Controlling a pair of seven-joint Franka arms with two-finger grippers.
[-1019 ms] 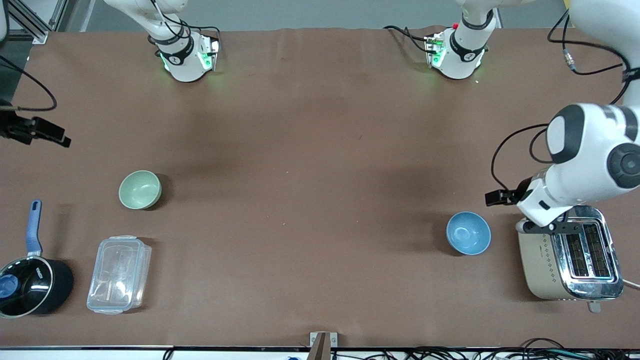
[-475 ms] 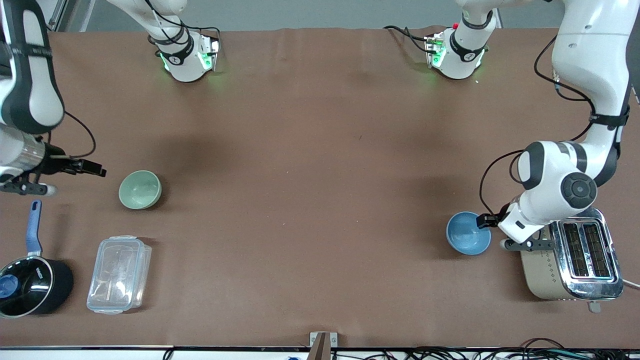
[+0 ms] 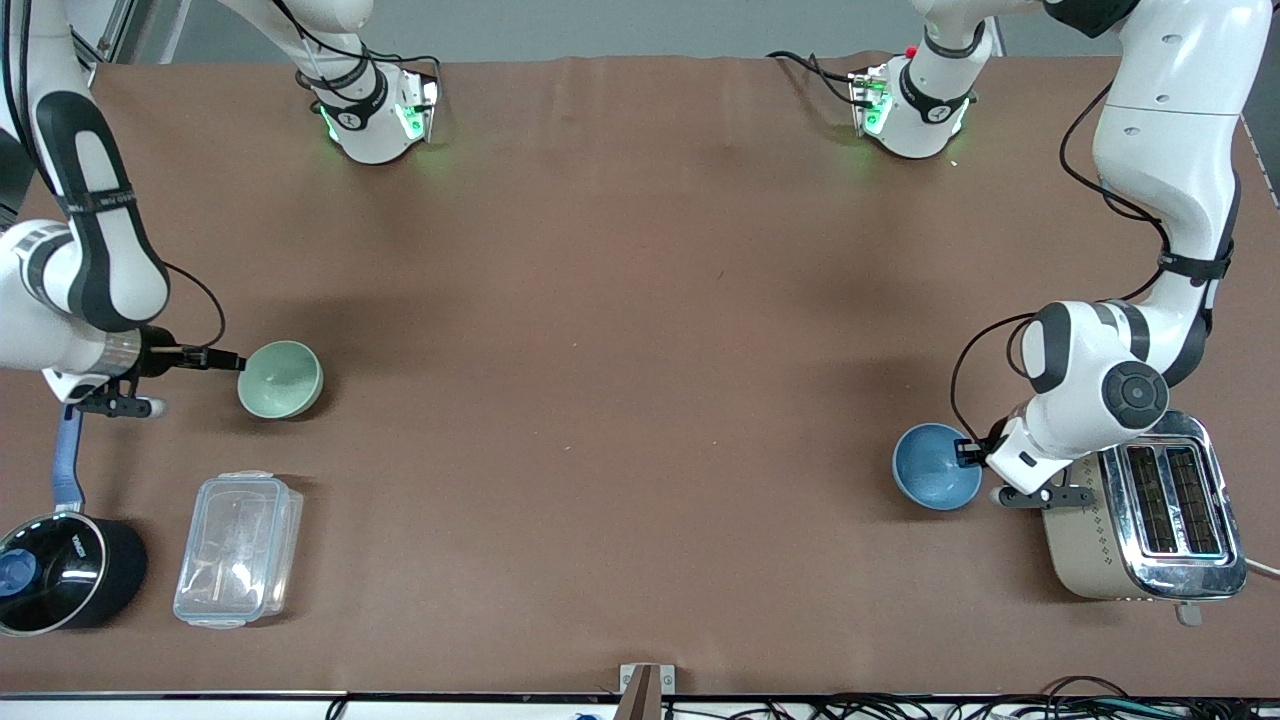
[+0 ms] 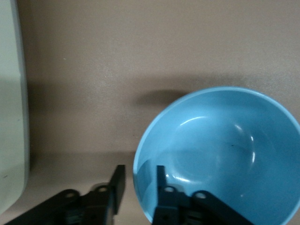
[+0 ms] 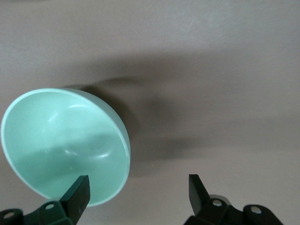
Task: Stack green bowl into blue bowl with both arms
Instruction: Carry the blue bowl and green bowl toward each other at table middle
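The pale mint-green bowl (image 3: 281, 378) sits on the brown table toward the right arm's end. My right gripper (image 3: 228, 362) is low beside it and open wide. In the right wrist view, one finger hangs over the green bowl's (image 5: 61, 140) edge and the other over bare table; the right gripper (image 5: 138, 192) holds nothing. The sky-blue bowl (image 3: 930, 466) sits toward the left arm's end. My left gripper (image 3: 965, 452) is at its rim. In the left wrist view, the left gripper (image 4: 139, 180) straddles the blue bowl's (image 4: 220, 150) rim, one finger inside and one outside, narrowly open with gaps showing.
A steel toaster (image 3: 1140, 510) stands right beside the blue bowl, close to the left arm's wrist; its side shows in the left wrist view (image 4: 9, 117). A black pot (image 3: 60, 570) with a blue handle and a clear plastic container (image 3: 238, 548) lie nearer the front camera than the green bowl.
Both arms have swung in and come down. The right gripper moved up to the green bowl's edge. The left gripper moved onto the blue bowl's rim. Neither bowl has moved.
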